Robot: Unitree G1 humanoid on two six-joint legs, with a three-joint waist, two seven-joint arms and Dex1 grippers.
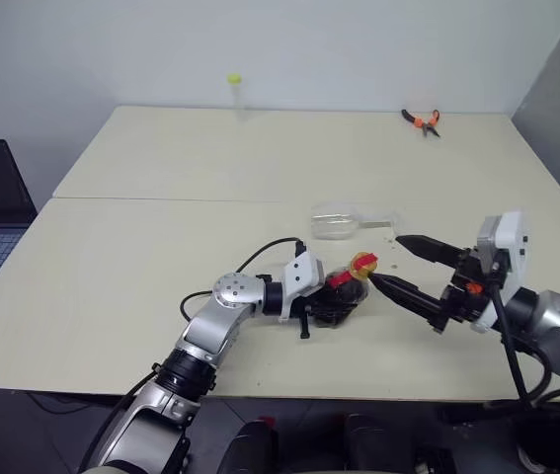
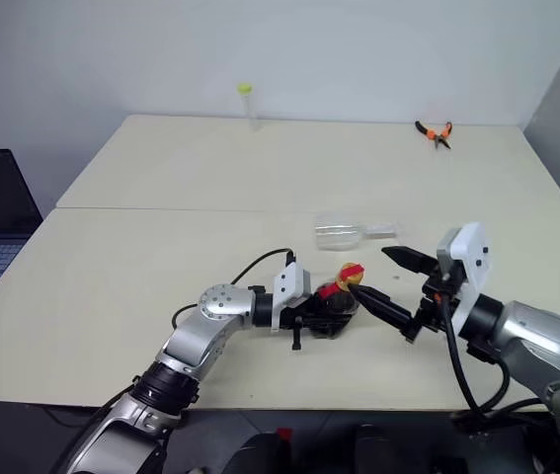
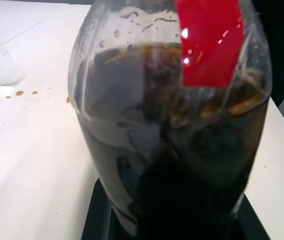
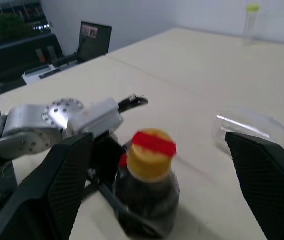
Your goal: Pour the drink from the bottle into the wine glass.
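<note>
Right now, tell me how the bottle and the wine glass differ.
The bottle stands upright in the left gripper, while the wine glass lies on its side on the table, untouched. The bottle holds dark drink; the wine glass looks empty. The bottle wears a yellow cap; the wine glass has none. Both are clear.

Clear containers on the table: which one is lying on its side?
The wine glass, tipped over beyond the claws. The bottle stands upright in the left claw; the thin tube stands at the far edge.
</note>
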